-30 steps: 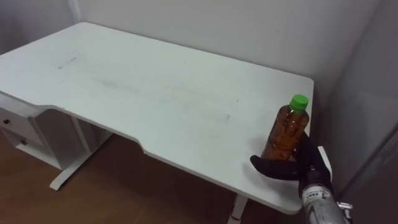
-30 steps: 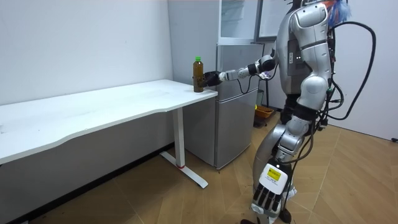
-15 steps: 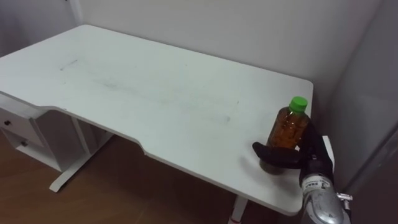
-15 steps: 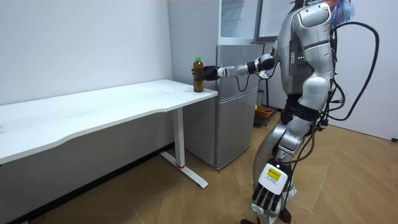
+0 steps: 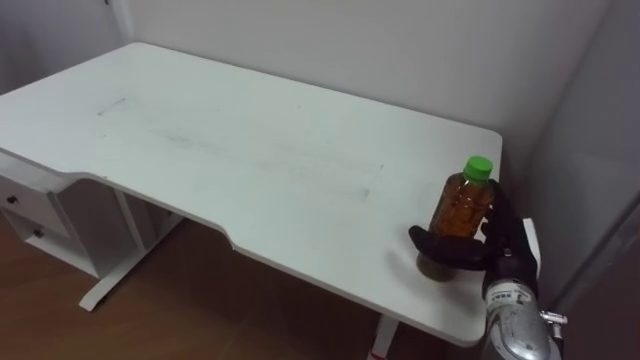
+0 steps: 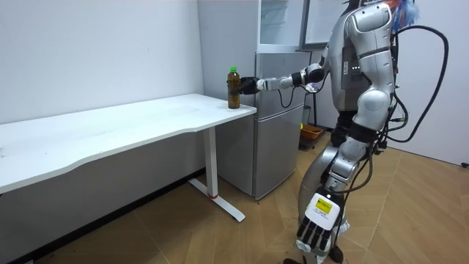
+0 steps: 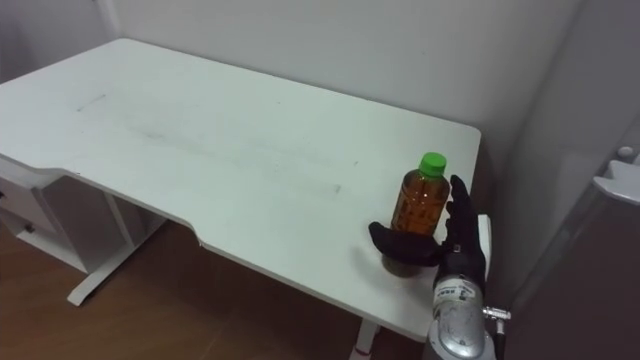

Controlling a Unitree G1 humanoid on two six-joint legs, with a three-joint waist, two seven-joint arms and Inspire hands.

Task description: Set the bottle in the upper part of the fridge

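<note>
One bottle (image 5: 467,205) upright, cap up, right hand (image 5: 497,252) open around it

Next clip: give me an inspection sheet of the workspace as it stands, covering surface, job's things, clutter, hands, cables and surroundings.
Surface: long white desk on white legs.
Job's things: amber plastic bottle with a green cap, upright near the desk's far right corner; tall grey fridge beside that end of the desk.
Clutter: nothing seen.
Hands: right hand at the bottle's mid-height, thumb curled across its front, fingers behind it; left hand hangs low by the robot's leg, fingers relaxed.
Cables: black cables looping at the robot's back.
Surroundings: white drawer unit under the desk's left end; wooden floor.
</note>
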